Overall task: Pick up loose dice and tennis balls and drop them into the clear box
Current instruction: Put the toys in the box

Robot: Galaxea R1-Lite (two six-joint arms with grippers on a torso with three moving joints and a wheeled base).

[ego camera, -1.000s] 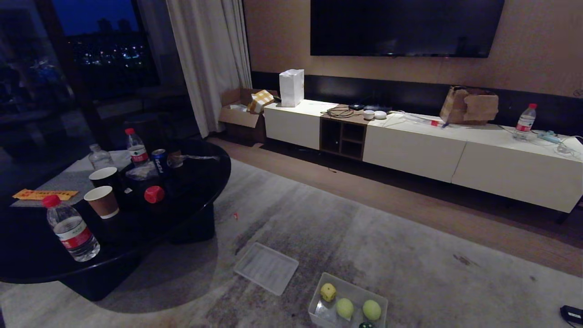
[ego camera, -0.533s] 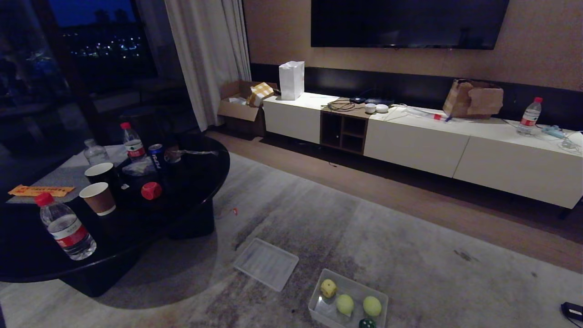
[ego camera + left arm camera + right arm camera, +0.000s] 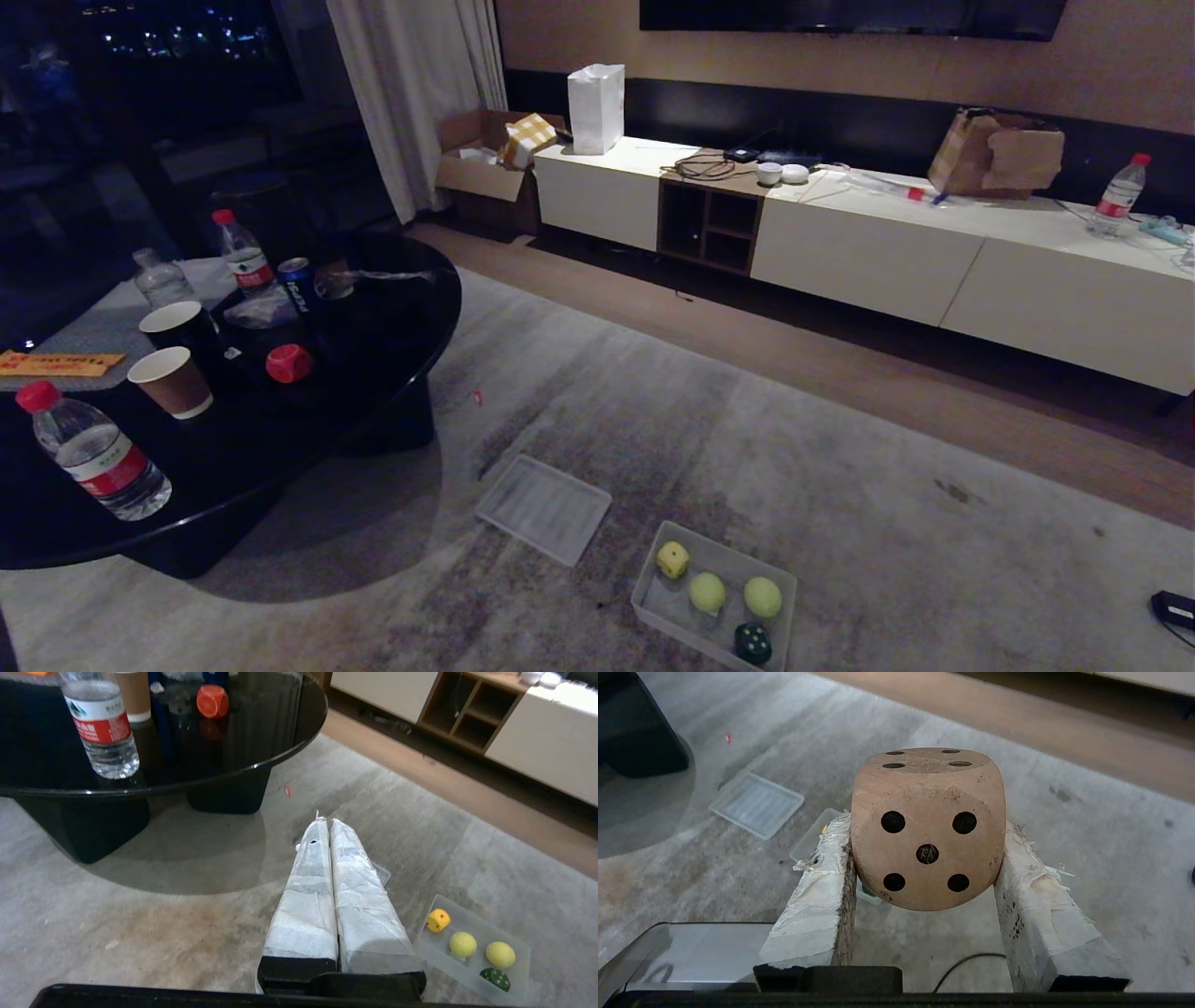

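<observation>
Beige die [image 3: 928, 828] clamped in right claw [image 3: 924, 858], five-pip face twd wrist cam, left claw [image 3: 325, 823] closed, empty, clear box [image 3: 653, 597] long axis slanting back-left to front-right on rug.

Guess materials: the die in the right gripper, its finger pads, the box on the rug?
Beige die: looks like wood, matt and unvarnished; scuffed, grainy faces with dark recessed pips. Held in the right gripper.
Pads: seem wrapped in white cloth-like tape; frayed, fibrous edges.
Box: likely translucent plastic, slightly frosted; the rug shows through its low walls.
</observation>
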